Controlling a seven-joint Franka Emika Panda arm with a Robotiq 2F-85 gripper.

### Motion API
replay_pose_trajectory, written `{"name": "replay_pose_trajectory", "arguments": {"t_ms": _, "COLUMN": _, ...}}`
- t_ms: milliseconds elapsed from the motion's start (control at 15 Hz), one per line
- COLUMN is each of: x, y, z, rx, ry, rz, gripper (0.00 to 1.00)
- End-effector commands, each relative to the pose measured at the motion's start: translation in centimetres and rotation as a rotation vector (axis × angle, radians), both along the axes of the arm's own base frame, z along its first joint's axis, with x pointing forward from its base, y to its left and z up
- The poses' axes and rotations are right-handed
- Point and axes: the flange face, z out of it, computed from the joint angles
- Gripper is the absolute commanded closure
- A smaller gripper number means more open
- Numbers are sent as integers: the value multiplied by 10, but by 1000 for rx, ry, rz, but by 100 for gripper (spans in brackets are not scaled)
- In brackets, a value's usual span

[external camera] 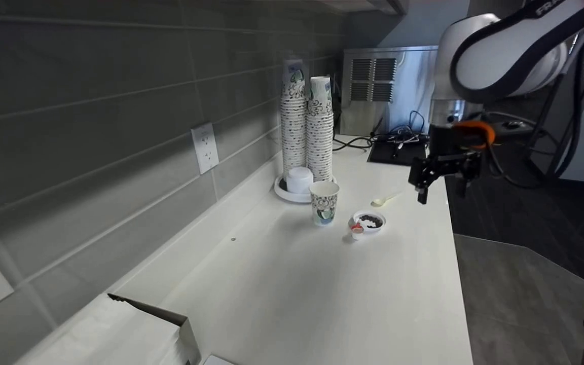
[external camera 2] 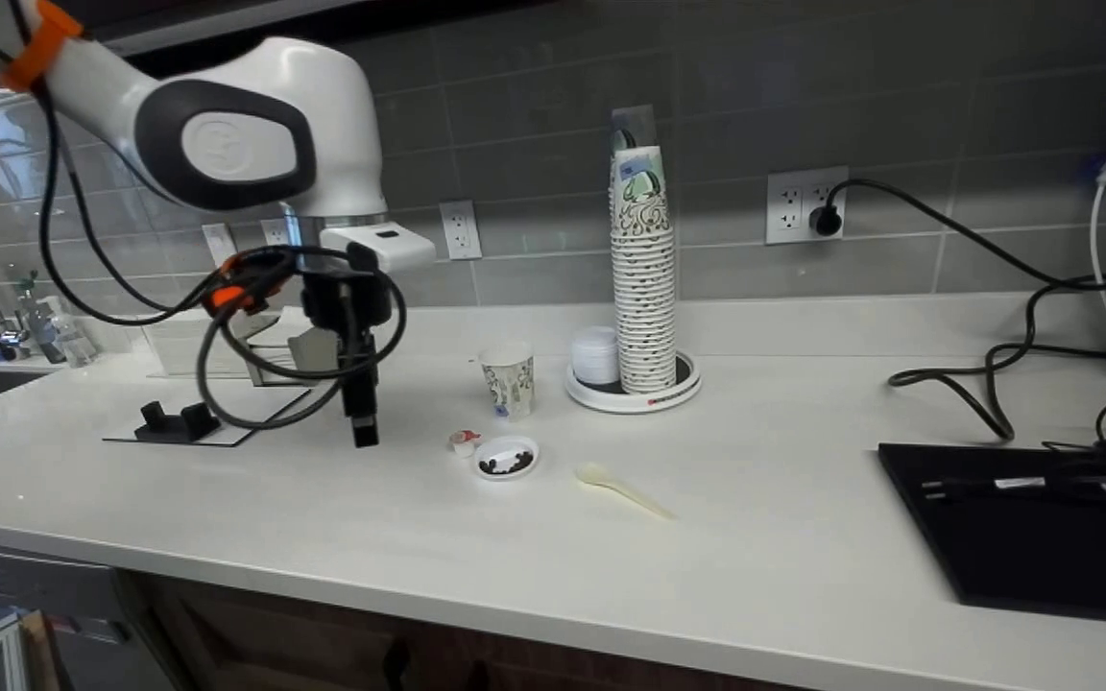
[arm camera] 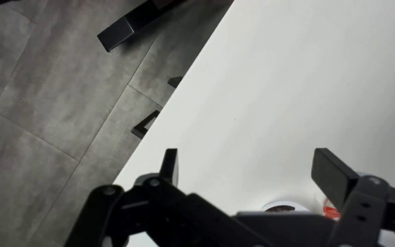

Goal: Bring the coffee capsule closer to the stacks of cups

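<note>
Your hand is spread wide, holding nothing. Below it, toward the tile wall, sits the red-topped coffee capsule. Come down crooked and you could bump the white dish right beside it and spill its dark beans. Farther off, a round tray holds the stacks of paper cups and white bowls.

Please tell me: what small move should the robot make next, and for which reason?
Probably, shift the open, empty hand until it is above the red-and-white capsule, before lowering: the wrist view shows the capsule partly hidden by the hand, not between its fingers.
</note>
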Motion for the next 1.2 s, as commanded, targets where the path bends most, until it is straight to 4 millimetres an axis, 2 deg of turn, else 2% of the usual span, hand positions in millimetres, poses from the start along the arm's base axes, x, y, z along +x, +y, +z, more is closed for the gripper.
{"name": "replay_pose_trajectory", "arguments": {"t_ms": 0, "x": 60, "y": -8, "z": -25, "rx": 45, "ry": 58, "rz": 182, "gripper": 0}}
{"name": "replay_pose_trajectory", "arguments": {"t_ms": 333, "x": 110, "y": -25, "z": -60, "rx": 105, "ry": 24, "rz": 460, "gripper": 0}}
{"name": "replay_pose_trajectory", "arguments": {"t_ms": 400, "x": 87, "y": -22, "z": -47, "rx": 65, "ry": 30, "rz": 377, "gripper": 0}}
{"name": "replay_pose_trajectory", "arguments": {"t_ms": 600, "x": 104, "y": -25, "z": -64, "rx": 85, "ry": 39, "rz": 443, "gripper": 0}}
{"name": "replay_pose_trajectory", "arguments": {"t_ms": 867, "x": 109, "y": -25, "z": -61, "rx": 99, "ry": 32, "rz": 472, "gripper": 0}}
{"name": "replay_pose_trajectory", "arguments": {"t_ms": 933, "x": 111, "y": -18, "z": -61, "rx": 188, "ry": -33, "rz": 530, "gripper": 0}}
{"name": "replay_pose_trajectory", "arguments": {"t_ms": 1133, "x": 112, "y": -10, "z": -65, "rx": 284, "ry": -103, "rz": 612, "gripper": 0}}
